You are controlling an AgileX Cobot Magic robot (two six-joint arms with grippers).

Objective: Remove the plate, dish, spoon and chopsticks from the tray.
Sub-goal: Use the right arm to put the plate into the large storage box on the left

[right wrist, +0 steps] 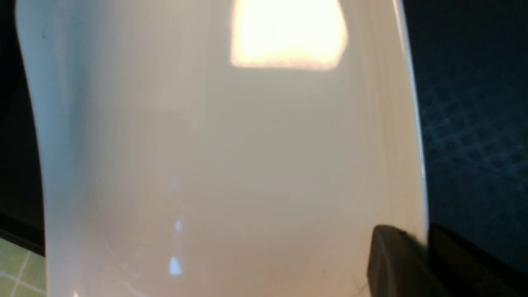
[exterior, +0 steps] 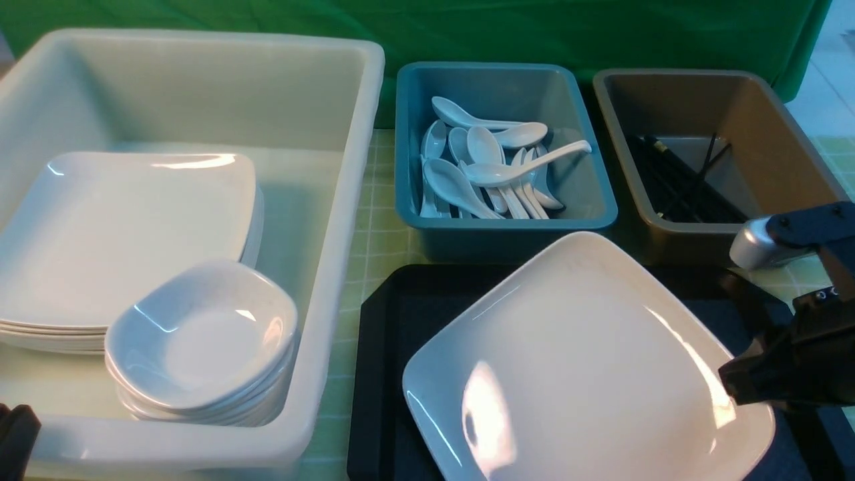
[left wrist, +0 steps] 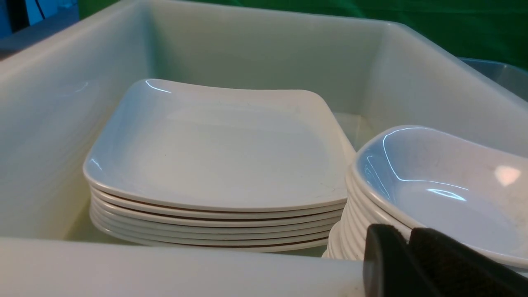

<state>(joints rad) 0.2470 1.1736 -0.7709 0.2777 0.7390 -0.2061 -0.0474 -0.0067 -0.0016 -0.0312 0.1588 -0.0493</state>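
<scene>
Plate (exterior: 574, 361): large, glossy white, square with rounded corners; over the black tray (exterior: 384, 361), turned corner-on, its far corner showing in front of the teal bin's near wall; whether it rests on the tray floor or is raised off it, cannot tell.

Right gripper (exterior: 735, 384): at the plate's right edge; black jaws clenched on the rim, one finger (right wrist: 392, 260) on the plate's upper face, the other under the rim, as the right wrist view shows.

Tray: black, cut-off corners, raised rim, diamond-textured floor; only the plate seen on it.

Teal bin (exterior: 414, 167): just behind the tray; holds a heap of white soup spoons (exterior: 494, 167), one lying across the top.

Brown bin (exterior: 768, 133): right of the teal bin; black chopsticks (exterior: 681, 187) lie along its floor, a few crossed over the rest.

White tub (exterior: 347, 200): left of the tray and bins; contains a stack of square plates (exterior: 120, 227) and, touching it on the near side, a stack of small deep bowls (exterior: 200, 334).

Left gripper (left wrist: 408, 243): at the tub's near rim, beside the bowl stack; fingers close together with nothing between them; whether fully closed, cannot tell.

Underlay: green checked cloth (exterior: 381, 234); green backdrop (exterior: 534, 27) behind.
</scene>
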